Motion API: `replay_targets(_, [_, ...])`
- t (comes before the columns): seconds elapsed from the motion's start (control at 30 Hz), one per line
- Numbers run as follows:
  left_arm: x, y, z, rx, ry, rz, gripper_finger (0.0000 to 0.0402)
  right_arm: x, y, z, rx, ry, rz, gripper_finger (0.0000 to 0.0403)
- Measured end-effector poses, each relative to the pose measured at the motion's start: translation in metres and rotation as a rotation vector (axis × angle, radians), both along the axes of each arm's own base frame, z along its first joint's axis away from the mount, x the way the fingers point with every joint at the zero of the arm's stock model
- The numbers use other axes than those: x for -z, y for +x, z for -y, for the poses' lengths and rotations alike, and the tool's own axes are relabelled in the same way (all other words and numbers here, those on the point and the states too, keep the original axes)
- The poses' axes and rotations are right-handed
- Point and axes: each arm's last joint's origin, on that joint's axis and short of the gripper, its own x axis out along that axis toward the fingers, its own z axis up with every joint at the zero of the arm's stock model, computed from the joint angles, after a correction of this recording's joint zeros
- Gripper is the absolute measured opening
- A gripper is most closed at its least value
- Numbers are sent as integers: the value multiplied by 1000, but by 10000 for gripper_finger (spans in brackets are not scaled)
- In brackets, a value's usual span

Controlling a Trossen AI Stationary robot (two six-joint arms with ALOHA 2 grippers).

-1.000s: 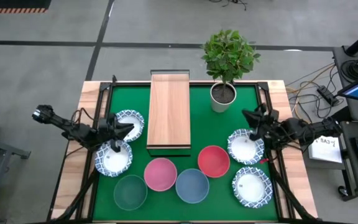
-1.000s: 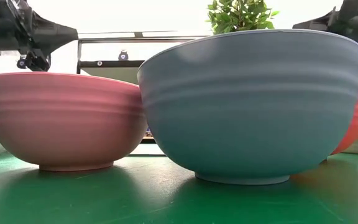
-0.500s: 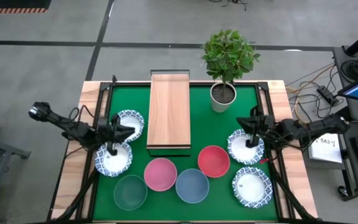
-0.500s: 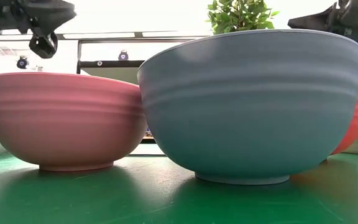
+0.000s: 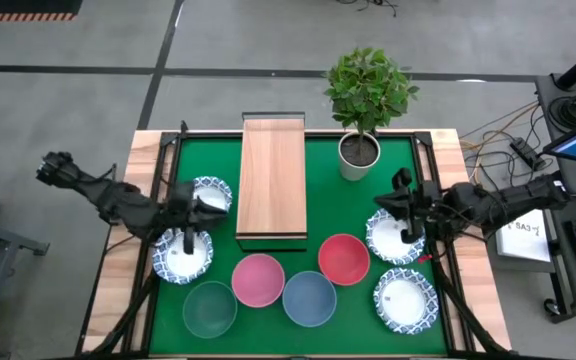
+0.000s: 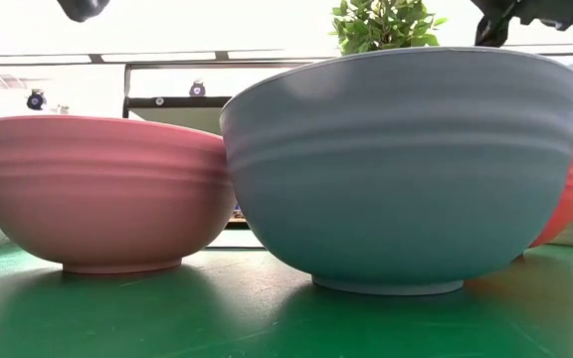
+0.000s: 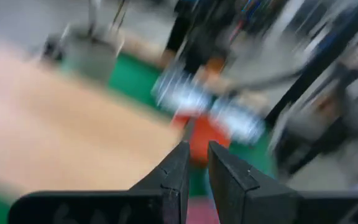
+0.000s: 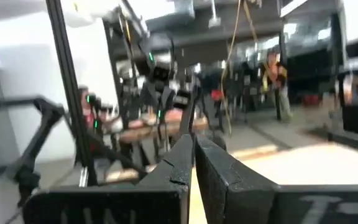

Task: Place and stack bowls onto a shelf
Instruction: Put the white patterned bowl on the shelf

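Pincer tips pressed together on both arms in wrist views, left pincer [image 5: 206,205] over patterned bowls at high view's left, right pincer [image 5: 396,195] by patterned bowl [image 5: 396,238] at right, low view filled by pink bowl [image 6: 102,191] and blue bowl [image 6: 406,164]

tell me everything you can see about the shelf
The shelf is a long rectangular plank of light wood with visible grain, lying flat on a low dark frame that shows as a thin edge around it. It stands on the green mat at the far middle of the table, its long side running away from the bowls. Its top carries nothing; no bowl is on it yet. The white plant pot stands apart to one side, and a blue-rimmed white bowl sits close beside the other.
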Motion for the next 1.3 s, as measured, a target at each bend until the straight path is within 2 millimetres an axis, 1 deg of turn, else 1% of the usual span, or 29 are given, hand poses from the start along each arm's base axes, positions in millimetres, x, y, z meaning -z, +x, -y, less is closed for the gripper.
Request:
replay_targets(0.1, [-3, 2, 3, -32, -11, -302, 39, -9, 0, -1, -9, 26, -127, 9])
replay_targets(0.2, [5, 5, 5, -111, 17, -563, 39, -14, -1, -2, -14, 45, -217, 9])
replay_targets(0.3, [17, 12, 7, -200, 28, -718, 39, -16, -3, -4, -27, 57, -241, 9])
replay_targets(0.43, [36, 23, 13, -175, 8, -834, 54, -11, -3, -5, -38, 52, -265, 9])
replay_targets(0.57, [53, 31, 17, -123, 73, -897, 93, -3, -3, -5, -27, 45, -300, 9])
replay_targets(0.7, [72, 31, 17, -69, 161, -984, 141, 3, -3, -5, -26, 42, -317, 9])
replay_targets(0.8, [87, 29, 15, -20, 210, -1006, 162, 7, -2, -5, -25, 47, -325, 9])
replay_targets(0.93, [106, 27, 6, 5, 231, -991, 164, 8, -2, -5, -25, 49, -326, 9])
replay_targets(1.07, [123, 22, -11, -77, 243, -987, 155, 8, -2, -5, -25, 48, -326, 9])
replay_targets(1.3, [145, 20, -32, -111, 213, -897, 143, 8, -2, -5, -24, 48, -325, 9])
